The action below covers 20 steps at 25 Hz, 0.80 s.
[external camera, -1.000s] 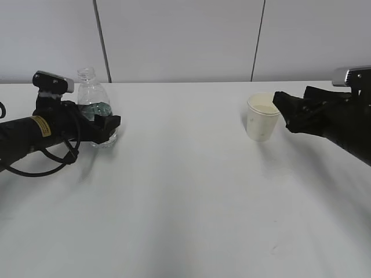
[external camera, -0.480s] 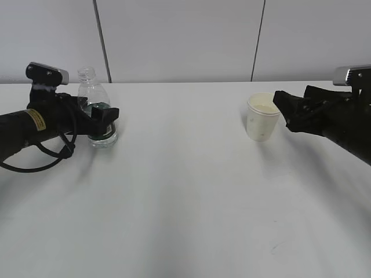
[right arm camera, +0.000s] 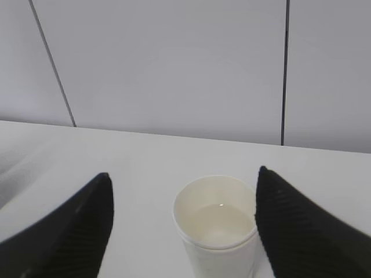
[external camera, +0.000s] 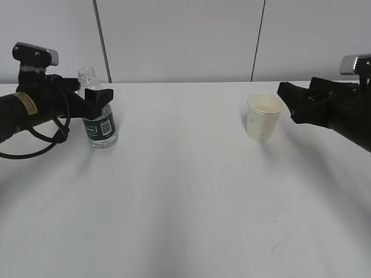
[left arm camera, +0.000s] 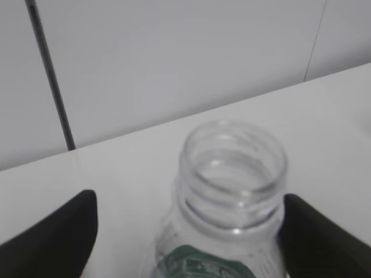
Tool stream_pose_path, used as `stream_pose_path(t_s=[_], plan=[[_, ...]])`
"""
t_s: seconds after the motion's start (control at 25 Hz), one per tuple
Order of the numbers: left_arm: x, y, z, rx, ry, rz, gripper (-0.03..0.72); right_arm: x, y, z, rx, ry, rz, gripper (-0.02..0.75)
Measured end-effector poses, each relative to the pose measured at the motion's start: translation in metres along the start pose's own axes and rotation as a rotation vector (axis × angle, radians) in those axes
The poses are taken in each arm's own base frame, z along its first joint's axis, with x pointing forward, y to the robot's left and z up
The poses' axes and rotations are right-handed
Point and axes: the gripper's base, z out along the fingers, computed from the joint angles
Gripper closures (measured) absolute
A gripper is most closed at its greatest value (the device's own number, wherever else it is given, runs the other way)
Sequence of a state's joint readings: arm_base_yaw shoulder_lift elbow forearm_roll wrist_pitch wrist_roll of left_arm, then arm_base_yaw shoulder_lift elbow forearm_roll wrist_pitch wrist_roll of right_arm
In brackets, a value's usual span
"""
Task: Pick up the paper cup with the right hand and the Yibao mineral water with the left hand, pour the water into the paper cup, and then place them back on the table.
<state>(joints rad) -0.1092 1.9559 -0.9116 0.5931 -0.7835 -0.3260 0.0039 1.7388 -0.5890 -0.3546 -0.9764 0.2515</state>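
Observation:
The Yibao mineral water (external camera: pixel 99 120), a capless clear bottle with a green label, stands upright on the white table (external camera: pixel 185 197) at the left. My left gripper (external camera: pixel 98 97) is open at the bottle's shoulder height, its jaws either side of the neck. In the left wrist view the bottle's mouth (left arm camera: pixel 232 168) sits between the fingers, nearer the right one (left arm camera: pixel 322 246). The paper cup (external camera: pixel 264 117) stands at the right with water in it (right arm camera: pixel 220 223). My right gripper (external camera: pixel 285 97) is open just right of the cup's rim; in the right wrist view the cup stands between the spread fingers (right arm camera: pixel 64 237).
A light grey panelled wall (external camera: pixel 185 40) with dark vertical seams rises behind the table's far edge. A black cable (external camera: pixel 35 152) loops under the left arm. A small mark (external camera: pixel 277 248) lies on the table at the front right.
My left gripper has risen from the bottle's label to neck height and drawn back left; the bottle stays standing. My right gripper has eased slightly right, away from the cup.

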Motion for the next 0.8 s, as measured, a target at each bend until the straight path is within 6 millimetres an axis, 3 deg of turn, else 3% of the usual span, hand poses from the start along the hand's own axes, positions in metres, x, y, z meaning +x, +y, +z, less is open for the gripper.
stream_pose_path(t_s=[0.48, 0.8], plan=[[-0.039, 0.002, -0.018, -0.054, -0.044, -0.083, 0.114, -0.055, -0.004, 0.004, 0.061, 0.051, -0.025, 0.145], [-0.087, 0.009, -0.045, -0.212, 0.035, -0.118, 0.139, -0.099, -0.014, 0.015, 0.157, 0.143, 0.000, 0.144]])
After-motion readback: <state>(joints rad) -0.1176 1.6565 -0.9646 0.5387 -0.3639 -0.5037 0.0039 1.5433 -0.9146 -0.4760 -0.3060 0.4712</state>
